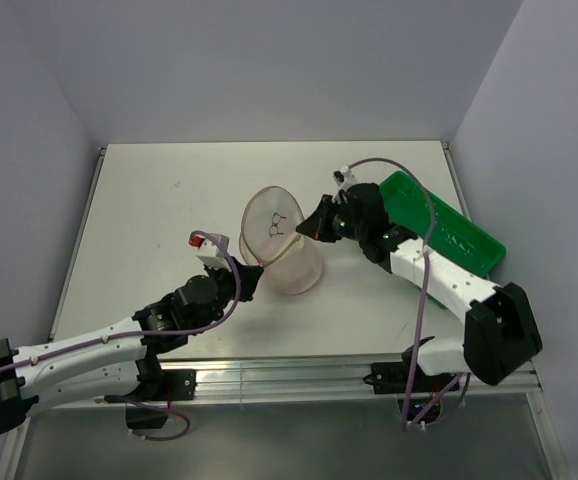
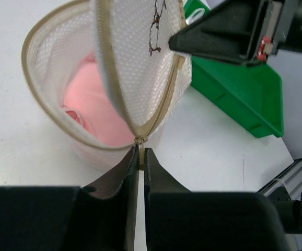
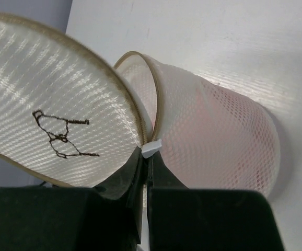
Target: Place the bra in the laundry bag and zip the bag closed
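Step in hand: closing the zip; loading was judged complete.
Bra [image 2: 96,104]: lay inside the laundry bag [image 1: 287,250], pink showing through the mesh wall and the open mouth; no strap was seen over the rim.
Laundry bag: stood on the table [image 1: 159,210] between the two arms, mouth unzipped, its lid disc [image 3: 51,104] tilted up and joined to the body along one side.
Left gripper [image 2: 139,157]: jaws narrowed to a slit, pinching the zip tape where lid and body meet.
Right gripper [image 3: 147,157]: jaws closed tight on the white zip pull [image 3: 152,148], at the rim between lid and body.
Green tray [image 1: 449,225]: beside the right arm, apart from the bag.
Next move, as judged: the right arm would draw the pull round the rim while the left anchored the seam; the lid had to fold down over the mouth as the zip ran.
Risk, as judged: the soft mesh could buckle, or the small tab could slip from the jaws.
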{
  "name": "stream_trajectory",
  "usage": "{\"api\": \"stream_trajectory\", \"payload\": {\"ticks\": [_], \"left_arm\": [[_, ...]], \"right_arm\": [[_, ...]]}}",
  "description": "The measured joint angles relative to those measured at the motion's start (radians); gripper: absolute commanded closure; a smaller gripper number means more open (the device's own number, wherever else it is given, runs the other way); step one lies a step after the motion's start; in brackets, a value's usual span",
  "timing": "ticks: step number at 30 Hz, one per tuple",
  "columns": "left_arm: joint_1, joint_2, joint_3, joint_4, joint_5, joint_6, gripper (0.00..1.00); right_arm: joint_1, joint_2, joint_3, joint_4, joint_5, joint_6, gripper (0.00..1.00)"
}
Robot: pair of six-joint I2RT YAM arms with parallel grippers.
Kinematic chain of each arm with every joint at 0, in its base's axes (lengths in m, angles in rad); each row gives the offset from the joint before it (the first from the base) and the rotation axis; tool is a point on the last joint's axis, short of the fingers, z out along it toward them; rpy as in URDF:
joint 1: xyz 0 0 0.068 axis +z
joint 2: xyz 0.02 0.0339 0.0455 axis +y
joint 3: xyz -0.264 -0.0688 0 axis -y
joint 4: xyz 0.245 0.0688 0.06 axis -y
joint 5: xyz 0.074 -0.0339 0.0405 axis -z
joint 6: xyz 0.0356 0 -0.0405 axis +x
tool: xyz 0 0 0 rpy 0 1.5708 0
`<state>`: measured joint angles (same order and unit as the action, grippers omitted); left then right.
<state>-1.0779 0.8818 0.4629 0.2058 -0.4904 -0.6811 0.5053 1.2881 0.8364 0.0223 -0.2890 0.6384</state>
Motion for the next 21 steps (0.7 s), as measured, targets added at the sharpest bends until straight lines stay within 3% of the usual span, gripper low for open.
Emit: {"api": "stream_trajectory", "payload": {"ticks": [1,3,4,5,8,13,17,21], "left_arm": [[-0.002,-0.023,-0.011,-0.014,-0.008,-0.001,1.00],[-0.006,-0.060,-0.027,-0.034,-0.018,-0.003,1.00],[-0.007,-0.071,-0.028,-0.043,-0.023,-0.003,1.00],[-0.010,-0.076,-0.028,-0.047,-0.025,-0.003,1.00],[-0.025,-0.061,-0.026,-0.054,-0.029,-0.003,1.00],[-0.054,0.033,0.021,-0.035,-0.027,-0.013,1.00],[-0.088,0.095,0.050,0.043,-0.045,-0.019,1.00],[-0.137,0.126,0.048,0.138,-0.086,-0.011,1.00]], "right_arm": [[-0.012,0.036,0.039,-0.020,-0.039,-0.026,1.00],[-0.020,0.095,0.100,-0.058,-0.102,-0.061,0.82],[-0.019,0.114,0.118,-0.066,-0.126,-0.077,0.55],[-0.019,0.117,0.121,-0.069,-0.131,-0.073,0.39],[-0.020,0.099,0.112,-0.067,-0.111,-0.084,0.11],[0.034,-0.118,-0.050,-0.047,0.024,-0.032,0.10],[0.205,-0.399,-0.272,0.022,0.175,0.081,0.11],[0.333,-0.521,-0.436,0.109,0.292,0.232,0.12]]}}
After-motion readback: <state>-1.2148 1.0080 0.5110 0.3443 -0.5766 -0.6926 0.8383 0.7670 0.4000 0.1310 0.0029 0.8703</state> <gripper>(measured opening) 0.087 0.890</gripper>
